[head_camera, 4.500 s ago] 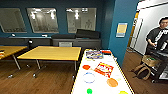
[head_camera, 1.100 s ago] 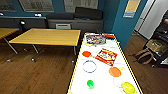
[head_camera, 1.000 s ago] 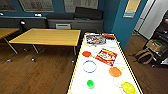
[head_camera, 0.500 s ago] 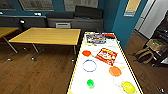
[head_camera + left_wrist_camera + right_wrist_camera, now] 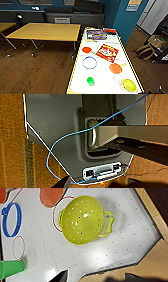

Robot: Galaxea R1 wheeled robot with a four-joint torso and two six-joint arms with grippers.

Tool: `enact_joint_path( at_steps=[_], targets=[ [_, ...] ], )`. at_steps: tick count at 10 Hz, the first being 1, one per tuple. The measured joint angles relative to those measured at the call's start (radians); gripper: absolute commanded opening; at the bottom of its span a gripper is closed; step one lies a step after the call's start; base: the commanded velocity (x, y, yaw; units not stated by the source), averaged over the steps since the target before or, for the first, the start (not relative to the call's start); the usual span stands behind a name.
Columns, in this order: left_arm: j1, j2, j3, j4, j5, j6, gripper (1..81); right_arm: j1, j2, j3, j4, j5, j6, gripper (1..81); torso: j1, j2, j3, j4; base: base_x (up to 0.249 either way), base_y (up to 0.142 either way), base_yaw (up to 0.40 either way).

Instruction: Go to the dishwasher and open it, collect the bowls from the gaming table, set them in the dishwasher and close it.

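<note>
The gaming table (image 5: 75, 75), white-topped with a yellowish edge, runs away from me just right of centre. On it stand a red paddle (image 5: 86, 49), a blue ring (image 5: 89, 62), an orange paddle (image 5: 115, 68), a small green cup (image 5: 90, 80) and a yellow bowl (image 5: 129, 85) at the near right corner. Board-game boxes (image 5: 96, 34) lie at the far end, with a red box (image 5: 107, 52) mid-table. The right wrist view looks down on the yellow bowl (image 5: 83, 219), which is perforated and has two handles, close to the table's corner (image 5: 147, 245). The dishwasher is out of view.
A yellow-wood table (image 5: 45, 31) stands to the left across wooden floor (image 5: 37, 72). Dark seating (image 5: 75, 17) lines the back wall. A teal pillar (image 5: 125, 20) and bags (image 5: 145, 51) sit right of the table. The left wrist view shows my grey body (image 5: 57, 126) and a blue cable (image 5: 50, 154).
The whole view has shifted: the camera has come closer to the white table and tilted down. The person seen at the right 4.5 s ago has left the picture.
</note>
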Motion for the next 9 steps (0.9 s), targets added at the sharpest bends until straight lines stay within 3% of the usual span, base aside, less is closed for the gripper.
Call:
enact_joint_path(
  at_steps=[4, 6, 9],
  targets=[
    [0.0, 0.0, 0.0, 0.0, 0.0, 0.0, 81.1, -0.036, -0.016, -0.071, 0.035, 0.025, 0.003, 81.1, 0.0, 0.0, 0.0, 0.0, 0.0, 0.0, 0.0],
    [0.0, -0.001, 0.0, 0.0, -0.001, 0.0, 81.1, -0.035, -0.029, -0.117, 0.037, 0.071, 0.003, 81.1, 0.0, 0.0, 0.0, 0.0, 0.0, 0.0, 0.0],
    [0.0, 0.0, 0.0, 0.0, -0.001, 0.0, 81.1, 0.032, -0.024, -0.124, 0.043, 0.081, 0.003, 81.1, 0.0, 0.0, 0.0, 0.0, 0.0, 0.0, 0.0]
  ],
)
